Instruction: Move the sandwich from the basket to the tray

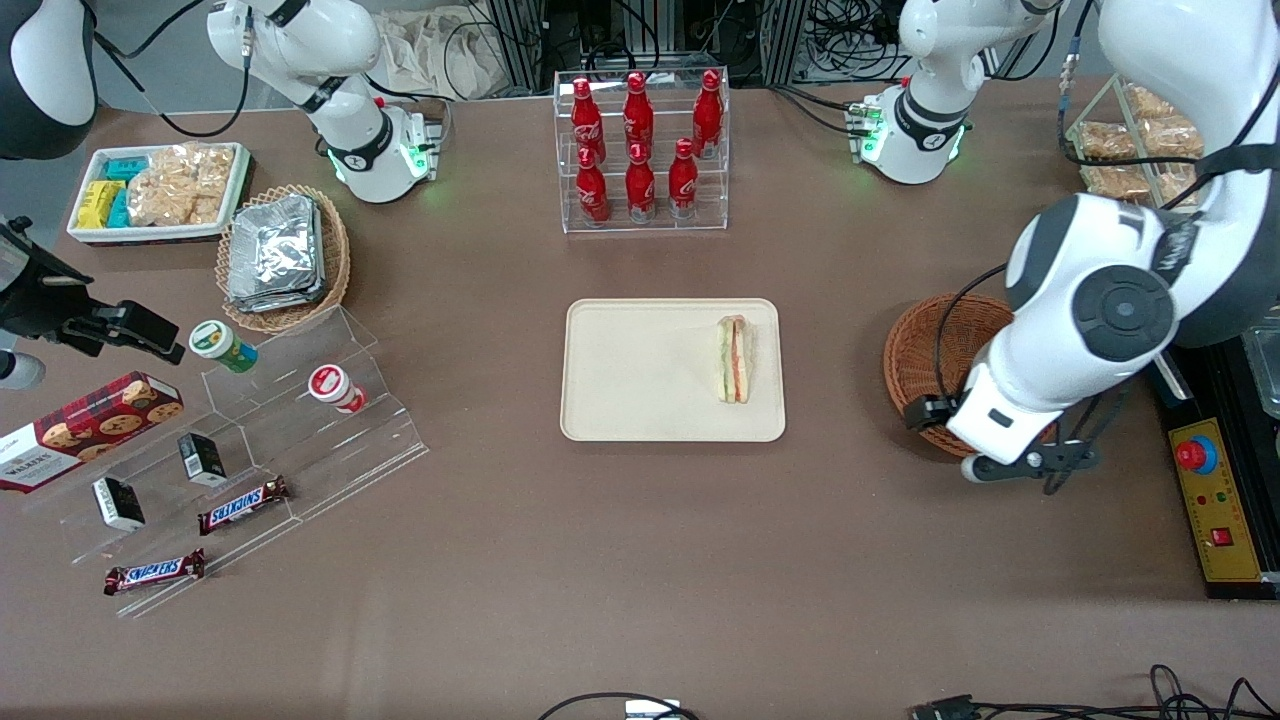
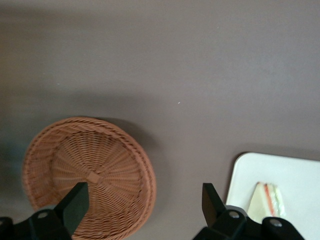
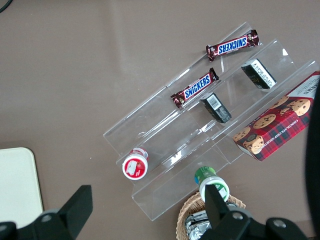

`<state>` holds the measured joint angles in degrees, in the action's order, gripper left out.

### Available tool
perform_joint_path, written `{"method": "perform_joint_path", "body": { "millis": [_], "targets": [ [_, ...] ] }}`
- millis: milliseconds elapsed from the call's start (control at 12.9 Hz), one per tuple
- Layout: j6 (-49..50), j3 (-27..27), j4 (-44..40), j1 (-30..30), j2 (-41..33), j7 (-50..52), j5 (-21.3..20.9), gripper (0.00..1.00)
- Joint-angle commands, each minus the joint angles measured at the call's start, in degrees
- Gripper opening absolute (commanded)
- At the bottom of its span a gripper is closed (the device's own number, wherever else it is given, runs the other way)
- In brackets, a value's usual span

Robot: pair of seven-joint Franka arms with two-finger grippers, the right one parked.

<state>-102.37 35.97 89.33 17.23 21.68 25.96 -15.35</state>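
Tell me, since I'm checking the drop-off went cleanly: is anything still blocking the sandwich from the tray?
No. The sandwich already lies on the tray, near the edge closest to the basket, which is empty. The claw is open, holds nothing, and hangs over the basket's tray-side edge.

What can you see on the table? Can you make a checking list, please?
Surface: brown table.
Job's things: sandwich lies on the tray; basket holds nothing.
Clutter: red bottles in a clear rack, foil packets, Snickers bars, cookie box.
Grippers: gripper open, hanging above the basket's tray-side edge.
Cables: black cable over the basket's rim.
Surroundings: yellow button box at the working arm's end.
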Motion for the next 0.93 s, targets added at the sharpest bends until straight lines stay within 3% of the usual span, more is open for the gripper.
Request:
{"method": "perform_joint_path", "body": {
  "millis": [0, 465, 697, 852],
  "targets": [
    [2.17, -5.27, 0.14, -1.41, -5.48, -7.22, 4.7, 1.0],
    [9.62, -15.3, 0.32, -5.98, -15.07, -16.97, 5.33, 1.0],
    [11.31, -21.18, 2.07, -7.3, -19.82, -28.65, 9.09, 1.0],
    [12.62, -24.36, 2.16, -8.7, -21.75, -31.14, 11.39, 1.0]
  ]
}}
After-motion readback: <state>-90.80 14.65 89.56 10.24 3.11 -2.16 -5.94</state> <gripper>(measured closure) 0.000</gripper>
